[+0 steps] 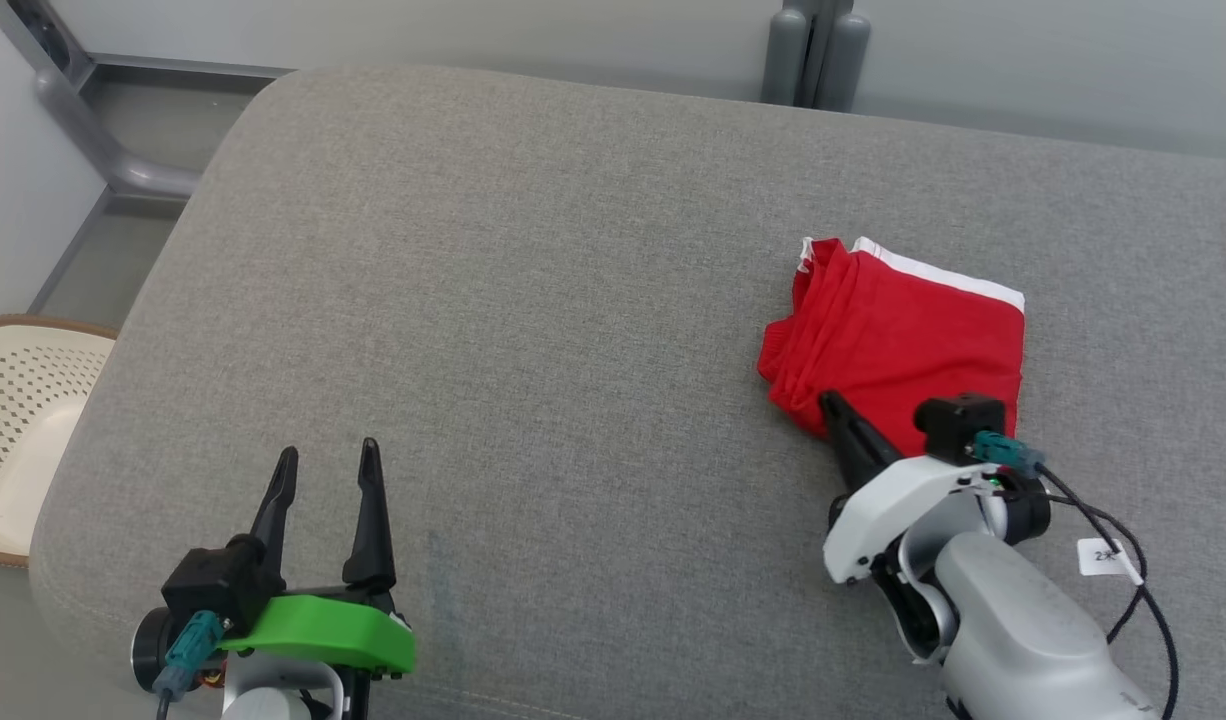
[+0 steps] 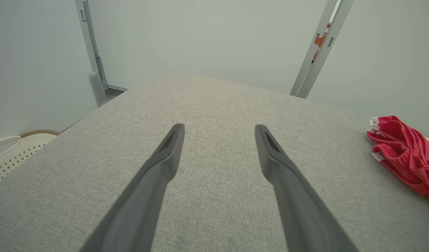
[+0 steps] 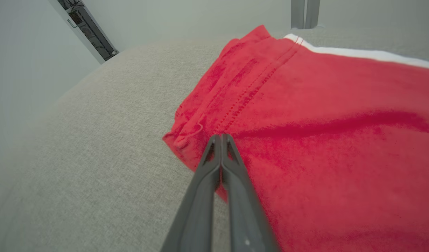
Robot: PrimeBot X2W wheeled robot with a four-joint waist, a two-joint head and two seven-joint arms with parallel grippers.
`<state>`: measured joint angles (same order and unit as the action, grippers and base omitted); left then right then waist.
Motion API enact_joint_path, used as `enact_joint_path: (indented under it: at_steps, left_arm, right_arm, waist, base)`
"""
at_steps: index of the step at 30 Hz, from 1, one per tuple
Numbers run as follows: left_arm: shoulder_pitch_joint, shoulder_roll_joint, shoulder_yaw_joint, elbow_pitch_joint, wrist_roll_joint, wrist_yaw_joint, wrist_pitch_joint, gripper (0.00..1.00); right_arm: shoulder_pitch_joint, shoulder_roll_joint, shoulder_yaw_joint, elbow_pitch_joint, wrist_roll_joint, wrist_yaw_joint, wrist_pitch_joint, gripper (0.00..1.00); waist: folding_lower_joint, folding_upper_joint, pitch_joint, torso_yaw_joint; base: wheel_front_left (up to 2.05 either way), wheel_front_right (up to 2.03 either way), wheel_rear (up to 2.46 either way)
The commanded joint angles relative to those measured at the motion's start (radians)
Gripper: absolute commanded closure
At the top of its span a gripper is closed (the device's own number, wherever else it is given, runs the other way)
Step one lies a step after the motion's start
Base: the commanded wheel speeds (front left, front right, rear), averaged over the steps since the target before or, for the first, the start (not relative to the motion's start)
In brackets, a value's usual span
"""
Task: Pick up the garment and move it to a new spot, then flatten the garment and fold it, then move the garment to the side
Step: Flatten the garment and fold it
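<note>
– As the head camera looks down on the worktop, where does the garment lie?

– It lies on the right part of this padded, grey-covered surface, folded into a rough square. It is red, with a white band along its far edge. On its left side the cloth is bunched in several layers.

– And what does the right gripper do?

– It comes in from the lower right. Its fingers are pressed together, with no gap between them. Their tips are at the near left corner of the garment. In the right wrist view they sit over the red cloth, just beside a stitched seam. Whether a fold of cloth is caught between them, one cannot tell.

– Is the left gripper also at the garment?

– No. It is at the lower left of the head view, over bare grey fabric and well apart from the garment. Its fingers stand wide apart, and the grey surface is seen between them. In the left wrist view the bunched side of the garment appears at the right edge.

– What else is near the worktop?

– A cream basket with many small holes stands beside its left edge, lower than the top surface. Behind the far edge, grey posts rise against a pale wall.
</note>
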<state>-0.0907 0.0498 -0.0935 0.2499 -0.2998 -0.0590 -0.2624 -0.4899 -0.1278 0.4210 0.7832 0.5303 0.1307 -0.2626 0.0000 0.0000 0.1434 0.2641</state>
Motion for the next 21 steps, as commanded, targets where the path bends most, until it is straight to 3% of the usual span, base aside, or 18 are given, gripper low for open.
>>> enact_joint_path:
  at_steps: [1,5,10,21]
  left_arm:
    - [-0.016,0.002,0.000,-0.001,-0.004,0.008,-0.003,0.00]
    - [-0.019,0.002,0.000,-0.001,-0.008,0.013,-0.003,0.00]
    - [-0.024,0.002,0.006,0.001,0.002,0.014,-0.003,0.00]
    - [0.002,0.002,0.052,0.004,0.039,-0.004,-0.003,0.00]
  right_arm:
    - [-0.003,0.010,0.022,-0.006,0.001,0.000,-0.003,1.00]
    - [-0.004,0.037,0.065,-0.023,0.007,0.000,-0.003,1.00]
    - [-0.005,0.042,0.046,-0.076,0.004,0.000,-0.003,1.00]
    - [0.135,-0.038,-0.143,-0.327,-0.088,0.000,-0.003,1.00]
  waist:
    - [0.0000,0.0000,0.005,0.003]
    - [0.0000,0.0000,0.006,0.000]
    - [0.0000,0.0000,-0.001,-0.025]
    - [0.0000,0.0000,-0.060,-0.142]
  base:
    - [0.00,0.00,0.00]
    - [0.00,0.00,0.00]
    - [0.00,0.00,0.00]
    - [0.00,0.00,0.00]
